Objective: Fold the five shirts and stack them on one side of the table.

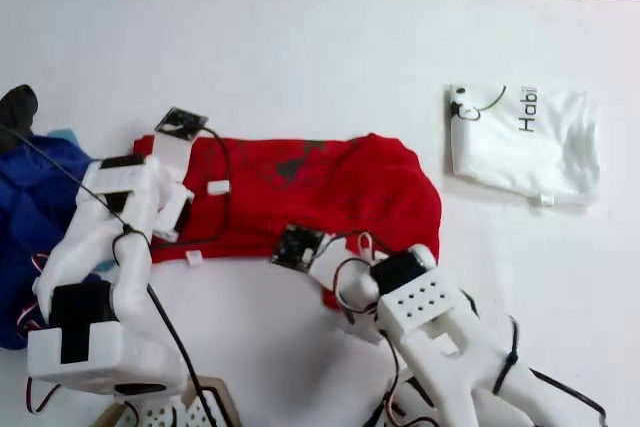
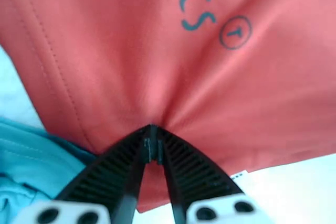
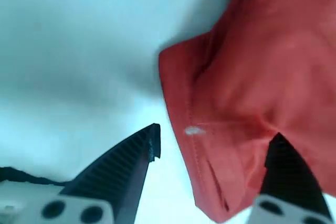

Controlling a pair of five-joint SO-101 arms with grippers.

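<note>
Pinching the red shirt point(image 2: 157, 51), your left hand point(image 2: 151, 142) is clamped on its dark-lettered fabric; your right hand point(image 3: 216, 135) gapes wide astride the hem. The folded white shirt point(image 1: 525, 142) bears dark print.

The blue shirt point(image 1: 35, 217) runs off the high view's left edge and lies partly under the left arm point(image 1: 100, 237) — that arm also covers one end of the red shirt point(image 1: 340, 187). In the left wrist view the print point(image 2: 202, 3) is cut by the picture's edge.
</note>
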